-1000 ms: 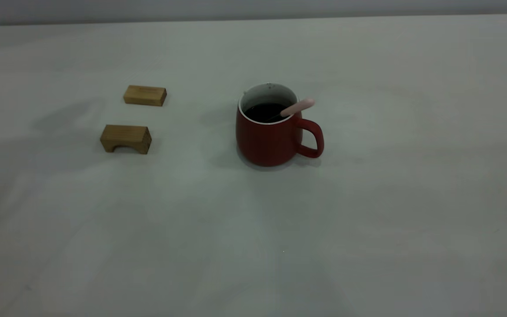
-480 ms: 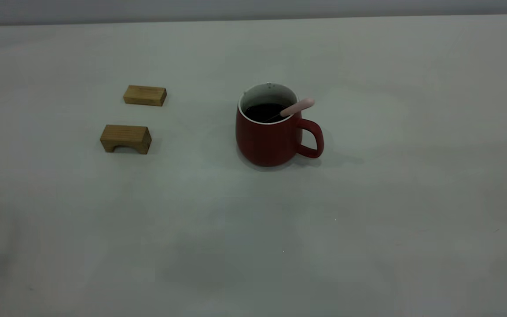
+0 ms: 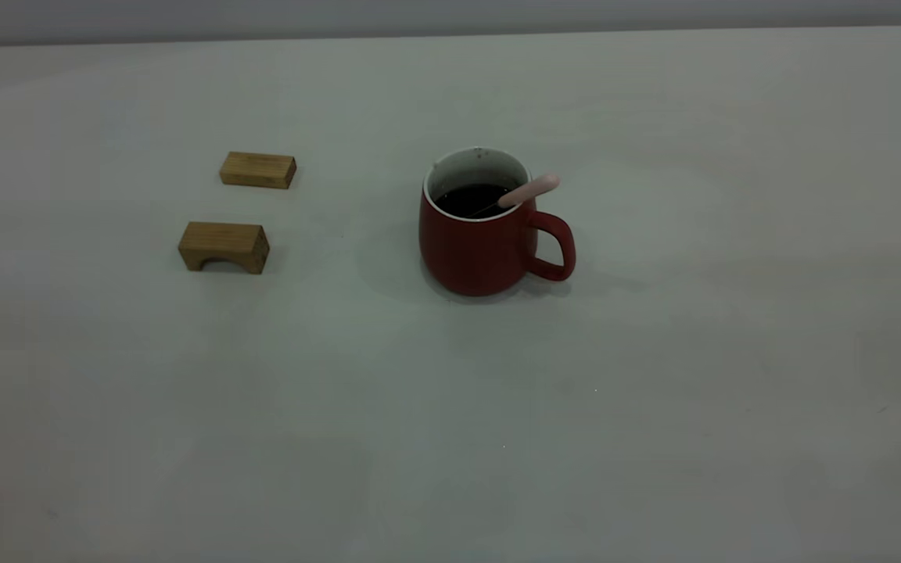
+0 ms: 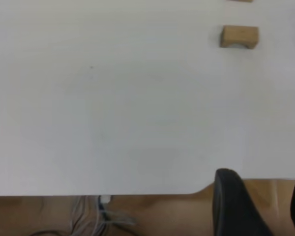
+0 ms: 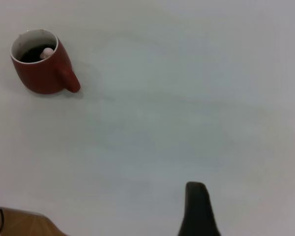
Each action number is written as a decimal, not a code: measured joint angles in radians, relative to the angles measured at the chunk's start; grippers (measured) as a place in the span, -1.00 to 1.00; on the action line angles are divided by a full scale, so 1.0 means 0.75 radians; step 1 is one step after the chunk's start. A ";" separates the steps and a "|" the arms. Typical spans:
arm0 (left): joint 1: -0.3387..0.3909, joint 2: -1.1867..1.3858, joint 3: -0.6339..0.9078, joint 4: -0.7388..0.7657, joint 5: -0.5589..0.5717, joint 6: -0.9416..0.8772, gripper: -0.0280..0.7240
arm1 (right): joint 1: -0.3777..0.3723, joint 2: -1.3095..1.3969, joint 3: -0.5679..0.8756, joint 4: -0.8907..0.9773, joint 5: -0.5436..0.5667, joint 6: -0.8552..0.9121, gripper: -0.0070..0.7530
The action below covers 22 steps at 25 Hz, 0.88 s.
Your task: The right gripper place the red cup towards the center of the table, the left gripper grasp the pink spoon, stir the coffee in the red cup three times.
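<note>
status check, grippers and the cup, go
Left gripper back at table edge, right gripper clear of red cup. Pink spoon resting in coffee. Nothing obstructing.

The left tool [image 4: 265, 206] and right tool [image 5: 199, 209] show smooth black rounded fingers.

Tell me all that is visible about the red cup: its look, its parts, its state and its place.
The red cup is a squat dark-red mug with a rounded belly, a white inside and a thin white rim. Its one loop handle points to the exterior view's right. It stands upright near the middle of the table, apart from the two wooden blocks. Dark coffee fills it partway. The pink spoon leans in it, its handle resting on the rim above the loop handle. No gripper touches it.
</note>
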 joint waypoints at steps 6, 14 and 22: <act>-0.063 -0.296 0.206 -0.023 -0.046 0.000 0.05 | 0.000 0.000 0.000 0.000 0.000 0.000 0.56; -0.064 -0.423 0.236 -0.031 -0.044 0.008 0.05 | 0.000 0.000 0.000 0.000 0.000 0.000 0.56; -0.064 -0.425 0.236 -0.031 -0.044 0.010 0.05 | 0.000 0.000 0.000 0.000 0.000 0.000 0.56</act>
